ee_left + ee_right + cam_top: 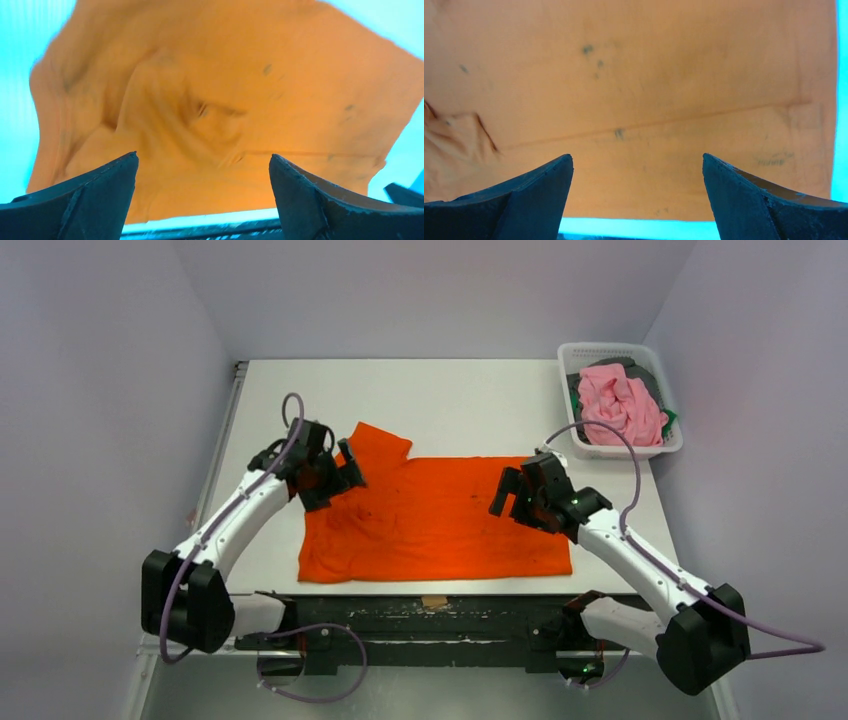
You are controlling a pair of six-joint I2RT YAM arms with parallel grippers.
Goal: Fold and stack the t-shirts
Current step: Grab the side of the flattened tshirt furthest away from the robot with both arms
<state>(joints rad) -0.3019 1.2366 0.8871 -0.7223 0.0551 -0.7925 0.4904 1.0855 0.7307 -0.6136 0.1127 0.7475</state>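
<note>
Found orange t-shirt [440,530] spread nearly flat on tabletop [450,390], directly beneath both hands. Logged left hand [340,472] released, fingers wide, nothing between them, poised over the rumpled end where a sleeve juts away. In the left wrist view, saw bunched folds just ahead of the fingertips and cloth filling the space below. Logged right hand [510,498] likewise released and empty, poised over the smoother, straight-edged end. In the right wrist view, saw a seam line running crosswise ahead of the fingertips and the cloth's edge off to one side. Read the shirt's long axis as running from one hand to the other, so each hand sits above its own end and neither is nearer overall. Judged that neither hand touches the cloth. Judged the coming move a pinch by the left hand first, the right hand closing later. Expect the wrinkled end under the left hand to need smoothing first. Noted pink t-shirt [620,405] heaped on darker cloth in white basket [566,368], well apart, beyond the right hand on its outer side.
</note>
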